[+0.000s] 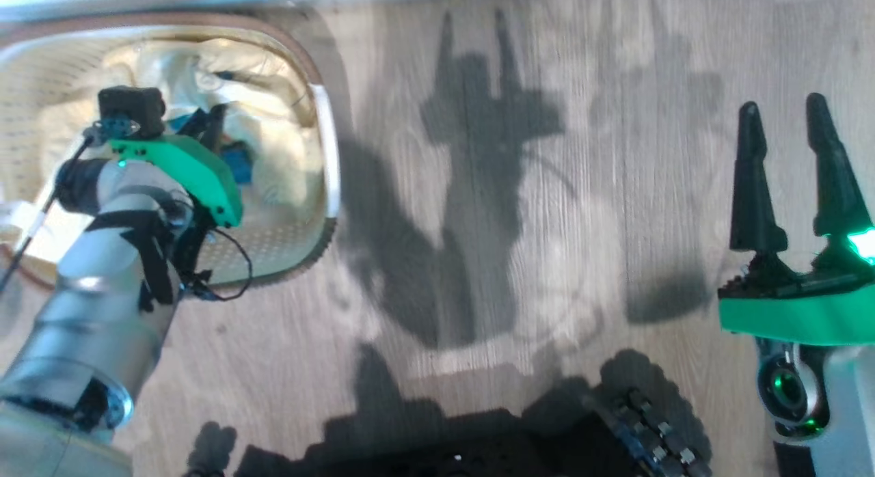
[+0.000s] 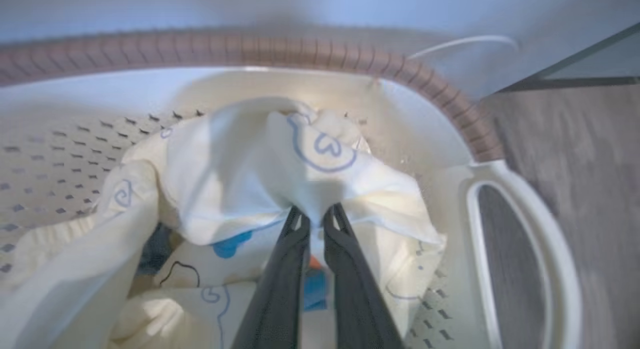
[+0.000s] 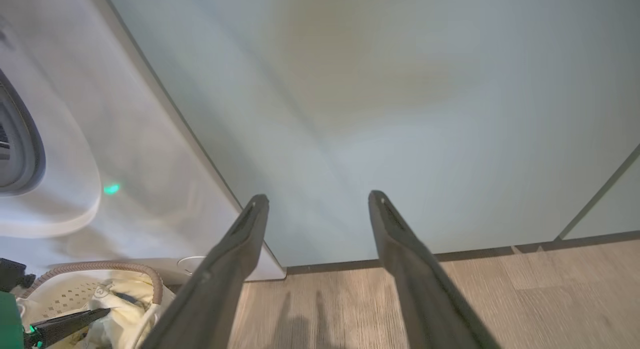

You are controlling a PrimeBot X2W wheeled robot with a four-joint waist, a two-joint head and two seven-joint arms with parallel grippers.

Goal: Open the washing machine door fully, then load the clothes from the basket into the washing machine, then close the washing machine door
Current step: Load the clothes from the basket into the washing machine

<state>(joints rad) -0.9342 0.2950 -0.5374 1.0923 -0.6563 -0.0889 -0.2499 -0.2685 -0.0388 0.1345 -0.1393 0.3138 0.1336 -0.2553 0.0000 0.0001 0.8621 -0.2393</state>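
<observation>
The basket [image 1: 331, 162] stands on the wooden floor [image 1: 581, 224] at the far left, its brown rim close against the foot of the white washing machine [image 3: 135, 149]; the clothes [image 1: 287, 166] lie heaped inside it, cream and pale yellow with blue outline prints, and a bright blue patch [image 1: 239, 164] shows among them; the left gripper [image 2: 316, 220] reaches down into the basket, its fingers drawn almost together and clamped on a raised fold of a cream garment, which bunches up around the tips while the cloth falls away to both sides; the white side handle of the basket sits just right of that fold in the left wrist view; the right gripper [image 1: 783, 104] hangs over bare floor at the near right, well apart from the basket, its fingers spread apart with nothing between them; in the right wrist view they point towards a pale green cabinet door [image 3: 400, 114] just right of the washing machine, whose grey gasket edge shows at the far left of that view; dark shadows of the arms lie across the floor between the basket and the right gripper.
</observation>
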